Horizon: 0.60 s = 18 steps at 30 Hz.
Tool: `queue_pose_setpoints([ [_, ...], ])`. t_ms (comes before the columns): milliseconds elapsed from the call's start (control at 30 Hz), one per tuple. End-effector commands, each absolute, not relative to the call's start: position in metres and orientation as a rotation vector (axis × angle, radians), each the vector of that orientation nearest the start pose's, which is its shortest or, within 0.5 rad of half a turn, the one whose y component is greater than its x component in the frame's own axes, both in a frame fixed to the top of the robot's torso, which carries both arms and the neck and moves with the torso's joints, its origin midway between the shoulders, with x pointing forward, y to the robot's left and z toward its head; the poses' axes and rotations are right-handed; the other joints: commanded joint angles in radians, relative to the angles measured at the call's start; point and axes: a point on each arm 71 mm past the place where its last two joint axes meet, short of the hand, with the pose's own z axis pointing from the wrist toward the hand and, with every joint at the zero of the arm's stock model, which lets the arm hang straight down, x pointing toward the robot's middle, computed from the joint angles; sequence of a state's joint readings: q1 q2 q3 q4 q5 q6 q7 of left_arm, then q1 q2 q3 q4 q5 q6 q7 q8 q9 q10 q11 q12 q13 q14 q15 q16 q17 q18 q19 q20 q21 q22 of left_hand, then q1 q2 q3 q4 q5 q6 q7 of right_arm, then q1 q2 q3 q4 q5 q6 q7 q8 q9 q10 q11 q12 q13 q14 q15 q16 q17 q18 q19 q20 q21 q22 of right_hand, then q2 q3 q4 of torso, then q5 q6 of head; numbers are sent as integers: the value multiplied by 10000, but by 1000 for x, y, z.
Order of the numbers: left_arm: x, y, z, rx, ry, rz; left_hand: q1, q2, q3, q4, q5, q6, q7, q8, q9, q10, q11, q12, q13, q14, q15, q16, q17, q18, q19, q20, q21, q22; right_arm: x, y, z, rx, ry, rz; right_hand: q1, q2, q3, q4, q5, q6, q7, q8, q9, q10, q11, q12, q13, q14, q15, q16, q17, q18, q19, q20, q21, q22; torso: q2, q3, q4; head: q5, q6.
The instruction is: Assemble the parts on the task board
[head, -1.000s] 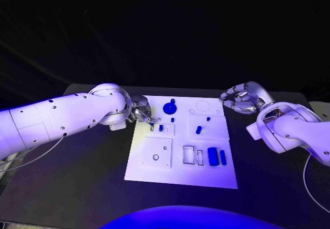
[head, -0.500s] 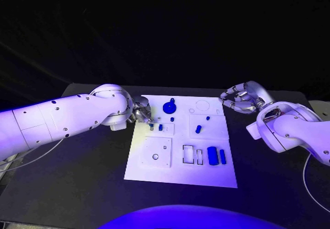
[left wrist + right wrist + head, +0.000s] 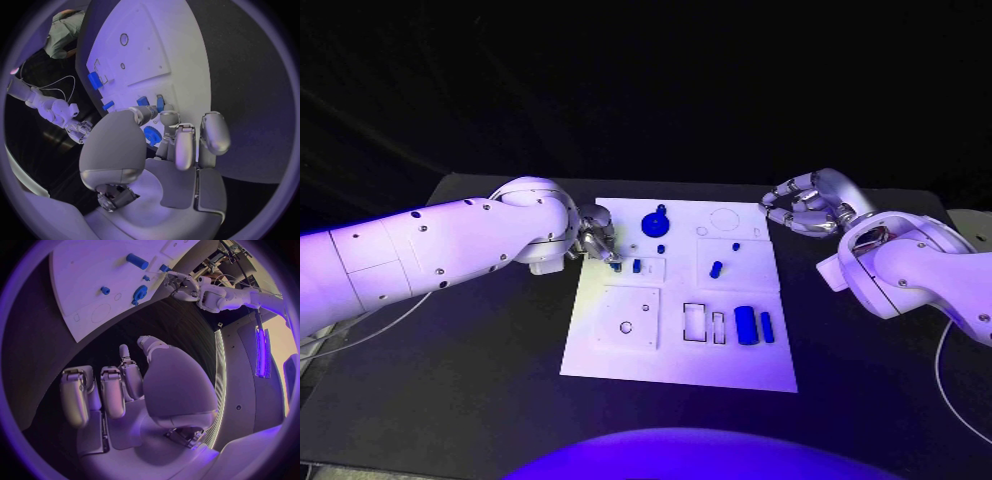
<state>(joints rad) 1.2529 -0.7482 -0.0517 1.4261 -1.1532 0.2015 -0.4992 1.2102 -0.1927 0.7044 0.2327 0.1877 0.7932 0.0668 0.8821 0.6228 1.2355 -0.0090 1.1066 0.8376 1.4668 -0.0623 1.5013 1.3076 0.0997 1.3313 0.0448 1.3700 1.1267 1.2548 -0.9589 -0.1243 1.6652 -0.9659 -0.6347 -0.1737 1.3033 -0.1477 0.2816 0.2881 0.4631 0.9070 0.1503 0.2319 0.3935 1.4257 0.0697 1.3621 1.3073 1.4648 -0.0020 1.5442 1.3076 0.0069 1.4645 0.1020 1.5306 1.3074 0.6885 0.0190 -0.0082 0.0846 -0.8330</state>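
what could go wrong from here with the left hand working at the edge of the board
1. The left hand has its fingers down among small blue pieces at the white board's left edge; a sideways slip might knock one over.
2. The blue disc-shaped piece sits close beside those fingers and could get bumped.
3. The right hand hangs curled off the board's far corner, likely too far away to steady the board if it slides.

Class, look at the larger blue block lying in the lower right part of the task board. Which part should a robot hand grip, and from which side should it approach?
Probably from above, pinching the blue block across its two long sides near the middle. It lies flat and elongated on the task board, so its narrow width suits a pinch. A thinner blue bar sits close on one side, leaving little finger room there, so the robot hand should descend carefully.
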Motion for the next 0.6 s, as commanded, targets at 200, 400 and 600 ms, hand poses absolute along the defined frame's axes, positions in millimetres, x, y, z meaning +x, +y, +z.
queue_pose_setpoints([
  [200, 498, 194, -216, -247, 23436, -3412, 8, -45, 2031, -1980, 50, 54, 3, -42, 12, 61, -17, 62, 12, 647, -81, 22, 944, -74, 45, -26, 61, 9, 463, -237, -175, 4676, 15884, 7403, -55, -61, 50, -15, 37, -46, -3, 51, -15, -3, -52, -10, 966, 907, -59, -39, 2038, 54, 824, -53, -59, 2360, 5, 0, -8, 11, -11],
  [400, 497, 193, -216, -240, 23458, -3450, -1, -44, 2035, -1973, 62, 59, 1, -45, 10, 66, -18, 62, 13, 644, -82, 17, 930, -74, 44, -27, 61, 8, 463, -237, -175, 4678, 15883, 7396, -55, -61, 50, -15, 37, -46, -3, 51, -15, -3, -52, -10, 966, 907, -59, -39, 2038, 54, 824, -53, -59, 2360, -2, 6, -3, 4, -15],
  [600, 497, 192, -216, -265, 23416, -3463, -22, -53, 2046, -1970, 124, 76, -6, -50, 9, 98, -24, 84, 49, 642, -86, 15, 923, -77, 53, -31, 68, 23, 463, -237, -175, 4675, 15875, 7401, -55, -61, 50, -15, 37, -46, -3, 51, -15, -3, -52, -10, 966, 907, -59, -39, 2038, 54, 824, -53, -59, 2360, 0, 5, 3, 6, -8],
])
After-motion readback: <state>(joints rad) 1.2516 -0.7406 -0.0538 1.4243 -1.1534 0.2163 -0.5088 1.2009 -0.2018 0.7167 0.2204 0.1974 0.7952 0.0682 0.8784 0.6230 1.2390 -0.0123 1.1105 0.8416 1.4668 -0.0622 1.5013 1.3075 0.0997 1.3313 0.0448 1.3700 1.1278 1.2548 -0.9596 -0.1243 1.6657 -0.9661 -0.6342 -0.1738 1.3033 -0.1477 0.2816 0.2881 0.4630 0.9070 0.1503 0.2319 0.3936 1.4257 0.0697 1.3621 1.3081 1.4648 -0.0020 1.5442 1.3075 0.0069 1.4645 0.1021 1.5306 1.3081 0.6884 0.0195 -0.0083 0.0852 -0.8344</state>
